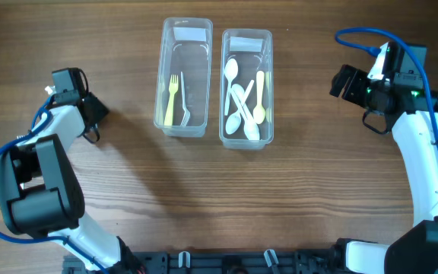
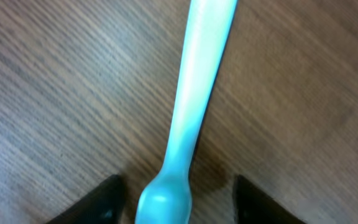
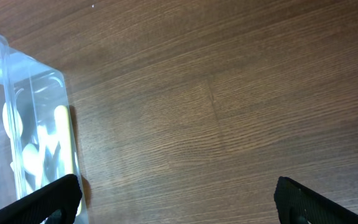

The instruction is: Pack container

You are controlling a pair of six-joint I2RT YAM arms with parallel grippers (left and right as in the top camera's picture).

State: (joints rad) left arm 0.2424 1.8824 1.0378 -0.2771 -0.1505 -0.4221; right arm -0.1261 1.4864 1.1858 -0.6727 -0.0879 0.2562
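A turquoise plastic spoon [image 2: 194,106] lies on the wooden table, its bowl end between the fingertips of my left gripper [image 2: 178,208]. The dark fingers [image 2: 98,205] stand on either side of the spoon, with a gap of table showing on each side. In the overhead view my left gripper [image 1: 96,113] sits at the left of the table and hides the spoon. Two clear containers stand at the back middle. The left container [image 1: 166,84] holds a yellow and a clear fork. The right container [image 1: 268,91] holds several white and yellow spoons. My right gripper [image 1: 341,81] is open and holds nothing.
In the right wrist view the spoon container's corner [image 3: 55,87] shows at the left, beside my right gripper [image 3: 179,205]. Blue cables run along both arms. A black rail [image 1: 226,262] lines the table's front edge.
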